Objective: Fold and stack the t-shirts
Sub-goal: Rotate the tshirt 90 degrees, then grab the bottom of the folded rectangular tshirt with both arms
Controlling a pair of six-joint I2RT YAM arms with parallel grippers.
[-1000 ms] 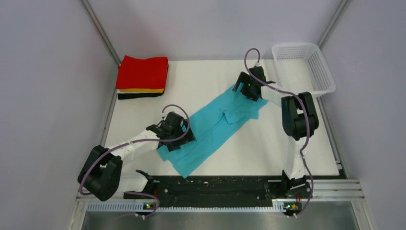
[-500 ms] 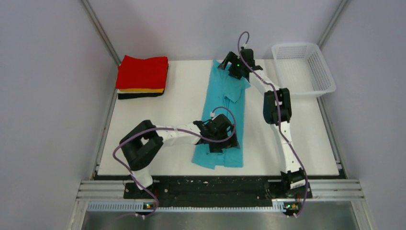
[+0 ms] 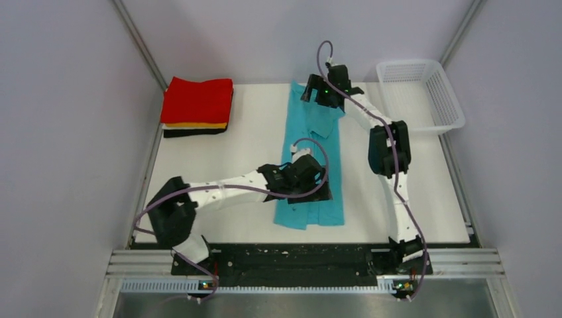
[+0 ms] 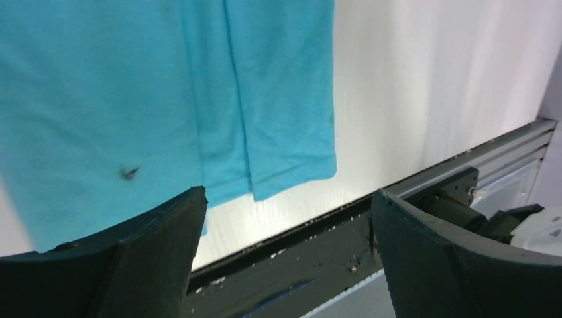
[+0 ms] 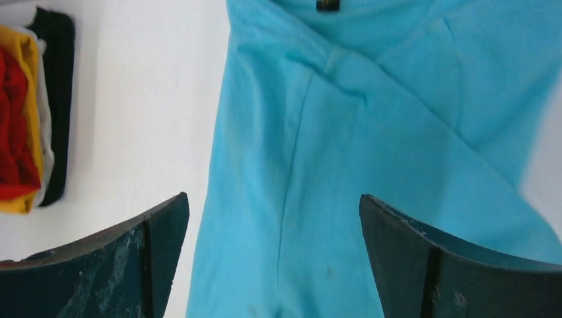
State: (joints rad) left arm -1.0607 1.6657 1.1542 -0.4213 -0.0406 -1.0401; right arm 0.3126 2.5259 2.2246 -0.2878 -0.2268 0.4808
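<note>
The turquoise t-shirt (image 3: 311, 152) lies as a long folded strip down the middle of the table, neck end at the back. My left gripper (image 3: 311, 189) is open above its near hem; the left wrist view shows the hem (image 4: 265, 99) and the table's front edge between empty fingers. My right gripper (image 3: 318, 99) is open above the neck end; the right wrist view shows the cloth (image 5: 344, 165) and the dark neck label (image 5: 327, 5). The folded red, orange and black tees (image 3: 197, 106) are stacked at the back left, and also show in the right wrist view (image 5: 23, 119).
A white mesh basket (image 3: 419, 93) stands at the back right corner. The black base rail (image 3: 298, 258) runs along the near edge. Grey walls close in the left, back and right sides.
The shirt has swung from a diagonal lie to a straight front-to-back strip. Both arms moved with it, the left to the right, the right to the back, and both grippers now stand open.
</note>
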